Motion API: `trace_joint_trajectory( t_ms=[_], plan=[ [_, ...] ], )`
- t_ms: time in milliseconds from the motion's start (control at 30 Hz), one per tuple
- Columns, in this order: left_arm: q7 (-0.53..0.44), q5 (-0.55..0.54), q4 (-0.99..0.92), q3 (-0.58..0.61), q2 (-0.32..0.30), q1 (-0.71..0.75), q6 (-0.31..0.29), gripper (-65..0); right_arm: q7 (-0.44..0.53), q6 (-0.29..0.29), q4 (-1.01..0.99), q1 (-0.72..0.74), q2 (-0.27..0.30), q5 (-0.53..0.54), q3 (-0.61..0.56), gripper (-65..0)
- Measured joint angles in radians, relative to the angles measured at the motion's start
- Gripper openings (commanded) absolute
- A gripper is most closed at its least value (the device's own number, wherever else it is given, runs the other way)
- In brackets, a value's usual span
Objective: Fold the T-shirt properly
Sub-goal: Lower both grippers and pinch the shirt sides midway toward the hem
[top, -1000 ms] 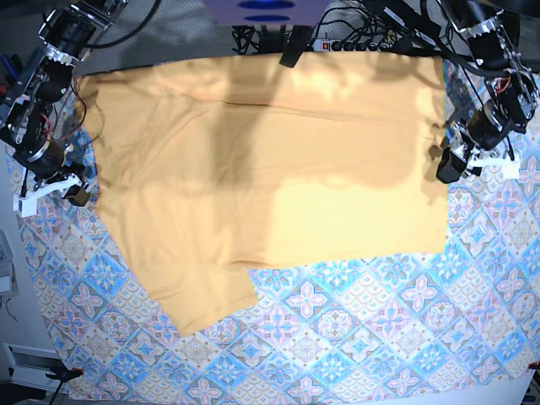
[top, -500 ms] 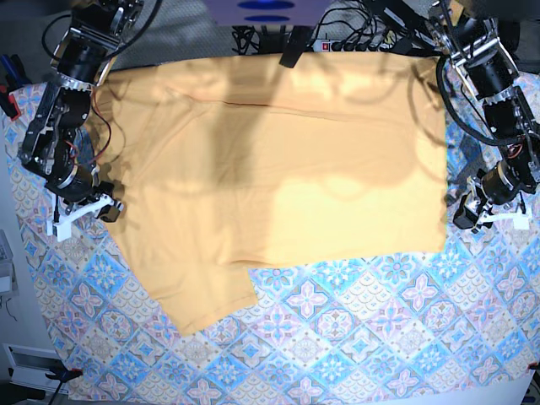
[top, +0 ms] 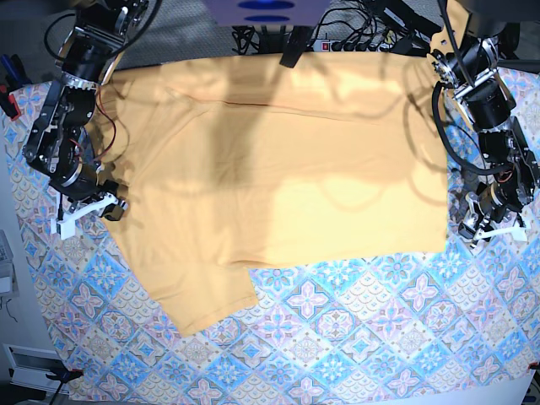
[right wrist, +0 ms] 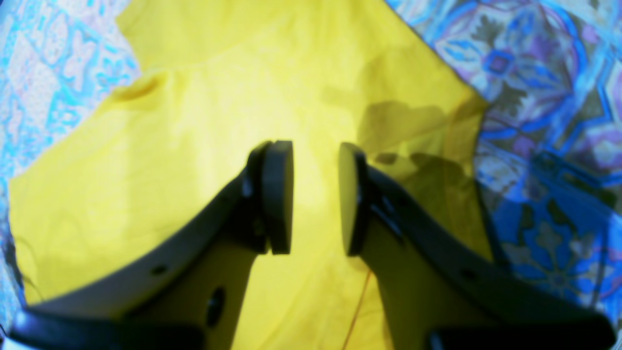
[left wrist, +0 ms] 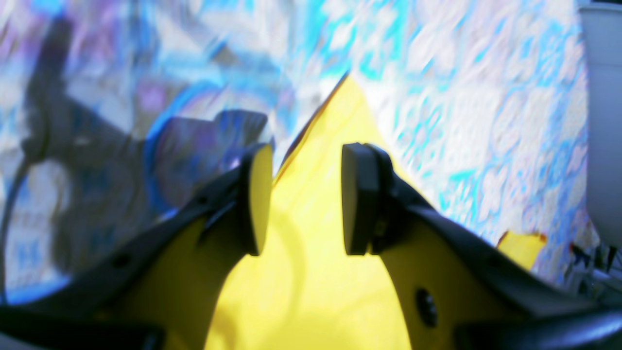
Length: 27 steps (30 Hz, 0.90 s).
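Note:
The T-shirt is a plain yellow-orange cloth lying flat on the tablecloth, with one sleeve sticking out toward the front left. My left gripper hovers at the shirt's front right corner. In the blurred left wrist view its jaws stand open over the pointed cloth corner, with nothing between them. My right gripper is at the shirt's left edge. In the right wrist view it is open just above the yellow cloth.
A blue-and-pink tiled tablecloth covers the table and shows bare in front of the shirt. A power strip and cables lie along the left edge. A grey-white object stands at the left wrist view's right side.
Both arms have swung toward the front along the shirt's sides. The left gripper dropped to the front right corner; the right gripper came in to the left edge. Jaw gaps unchanged.

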Motion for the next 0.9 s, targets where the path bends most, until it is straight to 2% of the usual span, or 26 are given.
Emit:
trace_joint_trajectory(
  t_ms=[167, 300, 400, 900],
  plan=[
    [-0.065, 0.057, -0.061, 0.033, 0.016, -0.012, 0.007, -41.6, 0.001, 0.000, 0.000, -0.002, 0.000, 0.003, 0.000, -49.2],
    [-0.143, 0.059, -0.121, 0.131, 0.030, -0.021, 0.000, -41.6, 0.001, 0.001, 0.001, -0.006, -0.004, 0.003, 0.000, -49.2],
    [-0.197, 0.052, -0.164, 0.147, 0.039, -0.026, -0.001, -41.6, 0.000, 0.000, 0.004, -0.005, -0.003, 0.003, 0.003, -49.2],
    [-0.232, 0.057, -0.165, 0.145, 0.077, -0.027, -0.001, -42.3, 0.001, 0.000, 0.004, -0.005, -0.005, 0.003, 0.006, -49.2]
  ],
)
